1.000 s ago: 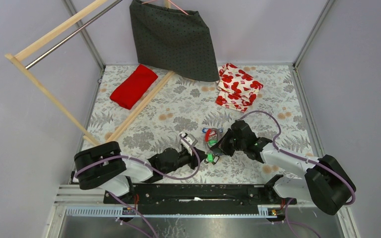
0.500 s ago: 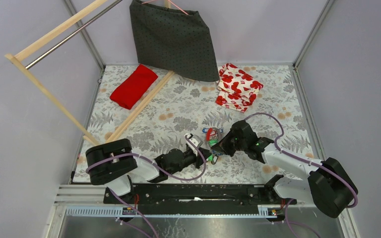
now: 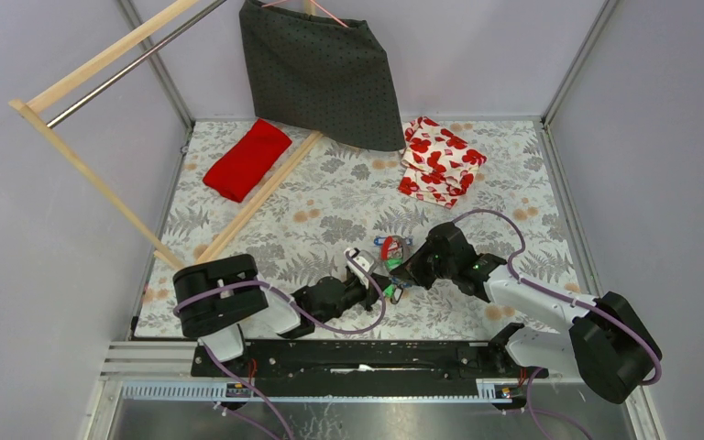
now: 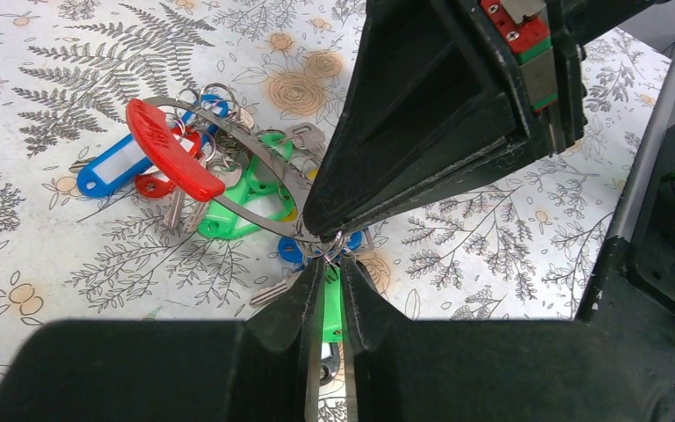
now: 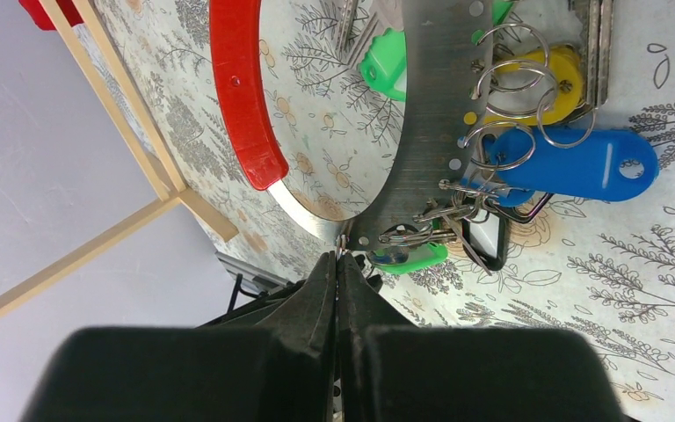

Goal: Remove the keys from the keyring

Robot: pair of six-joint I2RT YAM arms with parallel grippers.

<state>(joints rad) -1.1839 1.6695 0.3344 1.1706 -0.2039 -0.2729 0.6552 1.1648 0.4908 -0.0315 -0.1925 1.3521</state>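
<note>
The keyring (image 5: pixel 431 114) is a broad silvery band with a red section (image 5: pixel 242 97); it also shows in the left wrist view (image 4: pixel 171 149) and the top view (image 3: pixel 390 249). Blue (image 5: pixel 580 163), yellow (image 5: pixel 555 75) and green (image 5: pixel 385 70) keys hang from small rings on it. My right gripper (image 5: pixel 338 257) is shut on the band's edge and holds it tilted above the table. My left gripper (image 4: pixel 332 265) is closing on a green key (image 4: pixel 333 308) just below the right fingertips (image 4: pixel 334 224). In the top view the left gripper (image 3: pixel 381 282) and the right gripper (image 3: pixel 402 272) meet at the bunch.
A wooden rack rail (image 3: pixel 257 197) runs diagonally on the left. A folded red cloth (image 3: pixel 247 159) and a red-flowered cloth (image 3: pixel 440 160) lie at the back. A dark skirt (image 3: pixel 321 69) hangs over the back edge.
My left arm has moved right to the key bunch and its gripper now has the green key between its fingers. The right gripper has stayed on the keyring.
</note>
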